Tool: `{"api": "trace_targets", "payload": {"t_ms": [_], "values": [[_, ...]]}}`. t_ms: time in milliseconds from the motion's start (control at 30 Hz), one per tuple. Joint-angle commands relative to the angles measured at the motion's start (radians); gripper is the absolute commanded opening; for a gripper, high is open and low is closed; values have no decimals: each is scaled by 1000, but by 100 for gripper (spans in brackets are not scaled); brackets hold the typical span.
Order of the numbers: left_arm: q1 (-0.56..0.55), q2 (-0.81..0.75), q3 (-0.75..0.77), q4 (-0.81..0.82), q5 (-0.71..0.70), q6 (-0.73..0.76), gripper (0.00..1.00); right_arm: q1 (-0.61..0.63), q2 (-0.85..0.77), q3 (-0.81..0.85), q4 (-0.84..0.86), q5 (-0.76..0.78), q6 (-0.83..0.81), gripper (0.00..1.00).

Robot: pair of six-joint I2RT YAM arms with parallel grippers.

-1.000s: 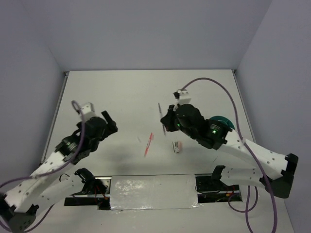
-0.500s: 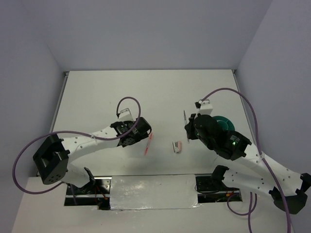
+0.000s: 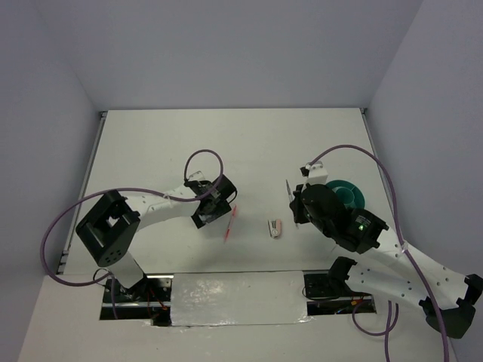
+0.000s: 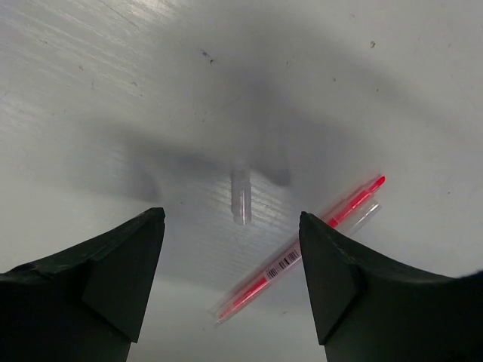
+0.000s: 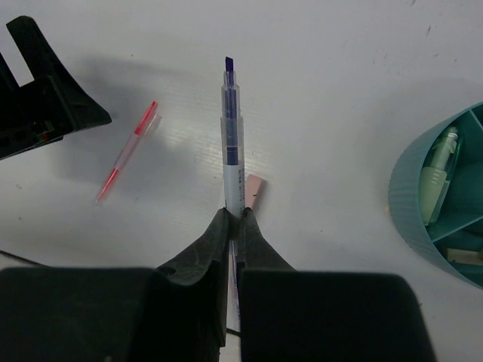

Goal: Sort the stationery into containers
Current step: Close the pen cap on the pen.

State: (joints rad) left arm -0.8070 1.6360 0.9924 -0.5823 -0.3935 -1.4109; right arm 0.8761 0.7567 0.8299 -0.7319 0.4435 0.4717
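A pink-red pen [image 4: 302, 249] lies flat on the table, low between the fingers of my open left gripper [image 4: 230, 219] and closer to the right finger; nothing is gripped. From above, that gripper [image 3: 219, 215] sits just left of the pen [image 3: 230, 222]. A short clear tube [image 4: 241, 194] lies just beyond the pen. My right gripper [image 5: 236, 215] is shut on a thin grey pen [image 5: 232, 143], held above the table left of the teal cup [image 3: 351, 190]. The pink-white mini stapler [image 3: 275, 228] lies between the arms, partly hidden under the held pen [image 3: 288, 188] in the right wrist view.
The teal cup [image 5: 423, 219] shows inner compartments holding mint green pieces [image 5: 438, 177]. White walls stand along the table's left, far and right sides. A foil-covered strip [image 3: 238, 298] runs along the near edge between the arm bases.
My left arm swung in from the left and came down over the pink-red pen, its jaws narrowing a little. The right arm carried the grey pen rightward, toward the cup.
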Motion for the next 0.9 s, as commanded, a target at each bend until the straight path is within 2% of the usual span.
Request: {"api": "trace_targets", "payload": {"t_ms": [0, 400, 533, 733, 800, 867], "values": [[3, 4, 43, -8, 2, 10, 83, -6, -14, -6, 48, -8, -28, 0], [14, 79, 83, -80, -33, 3, 77, -6, -2, -29, 77, -20, -38, 0], [15, 90, 86, -93, -44, 3, 68, -6, 3, -37, 86, -19, -39, 0], [17, 100, 75, -90, -41, 3, 63, -8, 4, -31, 88, -11, -45, 0], [22, 110, 78, -85, -38, 10, 57, -9, 1, -29, 88, -11, -45, 0], [25, 117, 81, -80, -31, 15, 56, -8, -6, -29, 86, -14, -45, 0]]}}
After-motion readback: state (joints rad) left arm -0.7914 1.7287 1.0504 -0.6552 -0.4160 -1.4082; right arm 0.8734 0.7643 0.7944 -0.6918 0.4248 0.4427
